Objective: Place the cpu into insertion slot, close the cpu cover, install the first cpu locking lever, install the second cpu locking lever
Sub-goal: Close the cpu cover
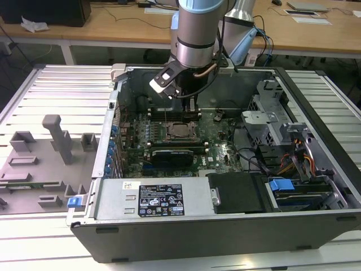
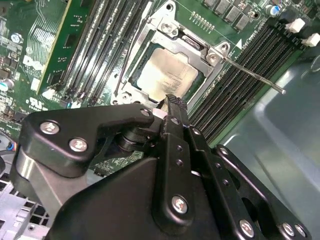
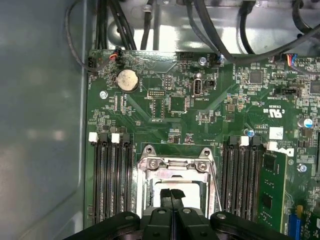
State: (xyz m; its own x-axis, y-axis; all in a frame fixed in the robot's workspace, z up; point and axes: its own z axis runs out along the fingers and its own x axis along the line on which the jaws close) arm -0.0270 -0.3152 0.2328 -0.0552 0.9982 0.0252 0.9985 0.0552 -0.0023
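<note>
The cpu [image 2: 167, 76], a pale silvery square, lies flat in the insertion slot [image 1: 168, 132] on the green motherboard. The grey cpu cover [image 2: 192, 47] lies down around it, the chip showing through its window. One thin locking lever [image 2: 252, 74] sticks out free over the memory slots. A second thin lever [image 2: 125, 62] runs along the socket's other side. My gripper [image 3: 173, 194] hovers just above the socket edge, its black fingers [image 2: 172, 102] pressed together with nothing between them. In the exterior view the gripper [image 1: 193, 107] hangs inside the open case, just behind the socket.
Long black memory slots [image 3: 110, 175] flank the socket on both sides. Black cables [image 3: 120, 25] run along the case wall beyond the board. A drive cage [image 1: 271, 121] and power supply [image 1: 163, 197] fill the case's right and near sides. Grey fixtures [image 1: 56, 138] stand on the table at the exterior view's left.
</note>
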